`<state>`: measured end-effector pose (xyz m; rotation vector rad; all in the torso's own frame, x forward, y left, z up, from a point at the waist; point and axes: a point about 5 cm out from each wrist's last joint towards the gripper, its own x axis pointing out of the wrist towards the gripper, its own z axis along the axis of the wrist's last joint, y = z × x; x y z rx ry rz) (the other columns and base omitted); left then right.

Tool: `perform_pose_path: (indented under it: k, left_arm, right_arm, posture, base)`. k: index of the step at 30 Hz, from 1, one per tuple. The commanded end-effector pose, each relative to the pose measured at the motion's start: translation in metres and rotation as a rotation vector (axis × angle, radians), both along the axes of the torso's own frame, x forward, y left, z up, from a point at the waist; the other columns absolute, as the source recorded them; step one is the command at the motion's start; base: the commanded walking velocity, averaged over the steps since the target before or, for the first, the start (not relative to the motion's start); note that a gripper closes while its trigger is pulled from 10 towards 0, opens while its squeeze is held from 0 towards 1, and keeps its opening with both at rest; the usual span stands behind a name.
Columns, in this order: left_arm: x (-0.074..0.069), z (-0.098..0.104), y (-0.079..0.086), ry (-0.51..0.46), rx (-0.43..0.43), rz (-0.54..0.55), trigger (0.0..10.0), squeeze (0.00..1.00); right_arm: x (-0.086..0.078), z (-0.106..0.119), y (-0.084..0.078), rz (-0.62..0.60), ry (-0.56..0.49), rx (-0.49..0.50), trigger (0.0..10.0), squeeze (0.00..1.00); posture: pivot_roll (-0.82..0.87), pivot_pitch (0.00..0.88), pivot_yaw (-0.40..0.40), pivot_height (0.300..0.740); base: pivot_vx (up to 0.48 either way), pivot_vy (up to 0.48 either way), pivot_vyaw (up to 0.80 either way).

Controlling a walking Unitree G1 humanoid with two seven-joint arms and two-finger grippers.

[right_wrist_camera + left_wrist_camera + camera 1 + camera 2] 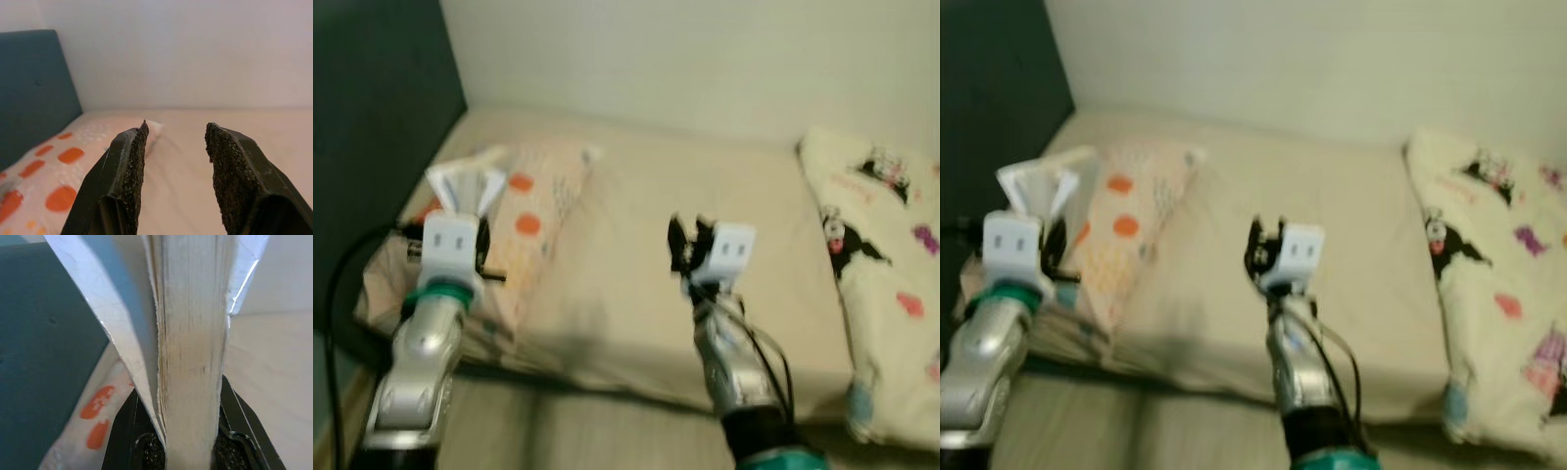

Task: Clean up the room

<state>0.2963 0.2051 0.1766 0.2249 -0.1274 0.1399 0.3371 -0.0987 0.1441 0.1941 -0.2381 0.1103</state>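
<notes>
My left gripper (pixel 460 211) is shut on a white book (pixel 465 186), held upright over the left end of the bed. In the left wrist view the book's page block (pixel 188 342) stands between the two black fingers (pixel 124 431), its covers splayed. My right gripper (pixel 690 240) hovers open above the middle of the beige bed (pixel 705 196), with nothing between its fingers (pixel 129 166). A pillow with orange dots (pixel 533 220) lies under and beside the left gripper.
A dark teal headboard (pixel 372 88) stands at the left end of the bed. A cream blanket with cartoon prints (pixel 881 264) is heaped at the right. A pale wall (pixel 705 59) runs behind the bed. A black cable (pixel 337 294) hangs at the left.
</notes>
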Motion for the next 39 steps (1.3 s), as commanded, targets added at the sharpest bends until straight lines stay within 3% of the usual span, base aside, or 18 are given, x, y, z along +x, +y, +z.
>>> perform_pose_path:
  k: [1, 6, 7, 8, 11, 13, 21, 23, 31, 39]
  left_arm:
    - [-0.002, 0.004, 0.004, -0.027, 0.010, 0.012, 10.0, 0.00]
    - [-0.001, 0.004, 0.001, -0.030, 0.060, -0.065, 10.0, 0.00]
    - [-0.003, 0.003, -0.006, -0.024, 0.231, -0.182, 10.0, 0.00]
    - [-0.003, 0.002, -0.008, -0.020, 0.279, -0.211, 10.0, 0.00]
    - [-0.011, -0.011, -0.021, -0.008, 0.538, -0.383, 10.0, 0.00]
    - [-0.016, -0.021, -0.028, -0.002, 0.643, -0.463, 10.0, 0.00]
    - [-0.020, -0.047, -0.044, -0.005, 0.796, -0.570, 10.0, 0.00]
    - [-0.020, -0.056, -0.049, -0.048, 0.891, -0.602, 10.0, 0.00]
    - [-0.023, -0.064, -0.052, -0.129, 0.962, -0.636, 10.0, 0.00]
    - [-0.029, -0.082, -0.058, -0.158, 1.007, -0.685, 10.0, 0.00]
  right_arm:
    - [-0.002, -0.005, 0.004, 0.004, 0.020, 0.006, 10.0, 0.00]
    - [-0.002, -0.007, 0.002, -0.009, 0.033, 0.001, 10.0, 0.00]
    - [-0.001, -0.008, 0.002, -0.011, 0.035, -0.001, 10.0, 0.00]
    - [-0.001, -0.008, 0.002, -0.012, 0.036, -0.002, 10.0, 0.00]
    - [-0.001, -0.009, 0.000, -0.015, 0.042, -0.009, 10.0, 0.00]
    - [-0.001, -0.010, 0.000, -0.017, 0.046, -0.011, 10.0, 0.00]
    - [-0.003, -0.023, 0.001, -0.018, 0.097, -0.040, 10.0, 0.00]
    - [-0.006, -0.040, -0.004, -0.026, 0.178, -0.023, 10.0, 0.00]
    - [-0.009, -0.055, -0.012, -0.035, 0.257, 0.029, 10.0, 0.00]
    - [-0.011, -0.057, -0.010, -0.026, 0.255, 0.023, 10.0, 0.00]
  posture:
    - [0.23, 0.028, -0.014, 0.740]
    - [0.23, 0.028, -0.014, 0.740]
    - [0.23, 0.032, -0.016, 0.740]
    - [0.23, 0.032, -0.016, 0.740]
    - [0.23, 0.032, -0.016, 0.740]
    - [0.23, 0.032, -0.016, 0.740]
    - [0.23, 0.038, -0.024, 0.740]
    - [0.23, 0.040, -0.026, 0.740]
    - [0.23, 0.040, -0.032, 0.740]
    - [0.22, 0.047, -0.030, 0.700]
  base:
    - [0.480, 0.000, 0.00]
    - [0.292, 0.000, 0.00]
    - [0.000, 0.000, 0.00]
    - [0.000, 0.000, 0.00]
    - [0.000, 0.000, 0.00]
    - [0.000, 0.000, 0.00]
    - [0.000, 0.000, 0.00]
    - [0.000, 0.000, 0.00]
    - [0.000, 0.000, 0.00]
    - [0.000, 0.000, 0.00]
